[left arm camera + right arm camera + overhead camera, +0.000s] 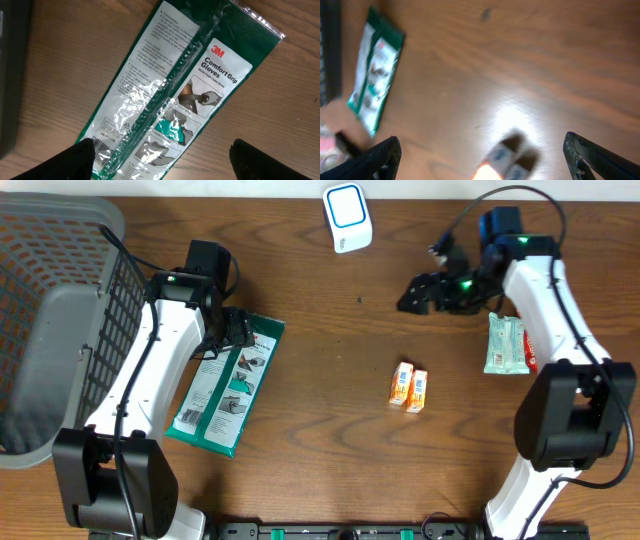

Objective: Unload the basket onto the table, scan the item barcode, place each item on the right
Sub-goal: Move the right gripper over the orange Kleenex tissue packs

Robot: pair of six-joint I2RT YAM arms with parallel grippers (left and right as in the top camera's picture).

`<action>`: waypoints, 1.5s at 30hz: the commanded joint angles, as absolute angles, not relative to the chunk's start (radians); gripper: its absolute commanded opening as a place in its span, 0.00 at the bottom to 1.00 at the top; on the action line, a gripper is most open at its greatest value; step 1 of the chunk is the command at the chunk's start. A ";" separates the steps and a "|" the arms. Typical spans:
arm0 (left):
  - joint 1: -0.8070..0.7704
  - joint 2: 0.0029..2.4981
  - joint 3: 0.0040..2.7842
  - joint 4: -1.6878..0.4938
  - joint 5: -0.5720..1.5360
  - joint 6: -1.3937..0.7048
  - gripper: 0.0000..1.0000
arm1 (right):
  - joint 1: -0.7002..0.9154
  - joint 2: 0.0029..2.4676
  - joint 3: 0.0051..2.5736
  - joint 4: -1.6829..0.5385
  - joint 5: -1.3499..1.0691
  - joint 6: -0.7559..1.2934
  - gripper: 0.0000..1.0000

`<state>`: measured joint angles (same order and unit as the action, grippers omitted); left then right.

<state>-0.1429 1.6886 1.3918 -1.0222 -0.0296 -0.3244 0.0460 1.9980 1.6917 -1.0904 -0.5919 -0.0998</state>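
So, your left gripper (236,330) sits right over the upper end of the green glove pack (225,385), and in the left wrist view its fingers (75,159) are spread wide with nothing between them. They're not touching the plastic. The glove pack lies flat on the table (320,450) on the left, printed side up, slanted, just beside the wire basket (60,330).

Your right gripper (416,292) is over bare wood up at the back right, jaws wide apart and empty. The right wrist view is blurry, but you can make out both fingers (375,159) far apart at the bottom corners.

The white scanner (347,217) stands at the back edge, between the two arms and well apart from the glove pack. Two small orange boxes (408,387) lie side by side, touching, right of centre, and a pale wipes pack (503,345) is next to your right arm.
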 commanded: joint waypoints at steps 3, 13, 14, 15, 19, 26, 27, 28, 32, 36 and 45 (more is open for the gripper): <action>-0.141 1.685 1.406 -1.028 -0.038 -0.323 0.87 | 0.140 1.975 1.697 -1.135 -0.645 -0.067 0.98; -0.141 1.685 1.406 -1.028 -0.038 -0.323 0.87 | 0.342 1.975 1.660 -1.151 -0.067 0.297 0.87; -0.141 1.685 1.406 -1.028 -0.038 -0.323 0.87 | 0.368 1.975 1.647 -1.150 0.032 0.359 0.87; -0.141 1.685 1.406 -1.028 -0.038 -0.323 0.87 | 0.379 1.975 1.638 -1.151 0.078 0.393 0.87; -0.141 1.685 1.406 -1.028 -0.038 -0.323 0.87 | 0.408 1.975 1.583 -1.140 0.159 0.461 0.86; -0.141 1.685 1.406 -1.028 -0.038 -0.323 0.87 | 0.414 1.975 1.451 -1.030 0.121 0.478 0.81; -0.141 1.685 1.406 -1.028 -0.038 -0.323 0.87 | 0.414 1.975 1.439 -1.014 0.118 0.478 0.79; -0.141 1.685 1.406 -1.028 -0.038 -0.323 0.87 | 0.414 1.975 1.428 -0.999 0.118 0.478 0.77; -0.141 1.685 1.406 -1.028 -0.038 -0.323 0.87 | 0.414 1.975 1.419 -0.976 0.118 0.478 0.72; -0.141 1.685 1.406 -1.028 -0.038 -0.323 0.87 | 0.414 1.975 1.419 -0.963 0.115 0.478 0.66; -0.141 1.685 1.406 -1.028 -0.038 -0.323 0.87 | 0.430 1.975 1.416 -0.964 0.099 0.478 0.50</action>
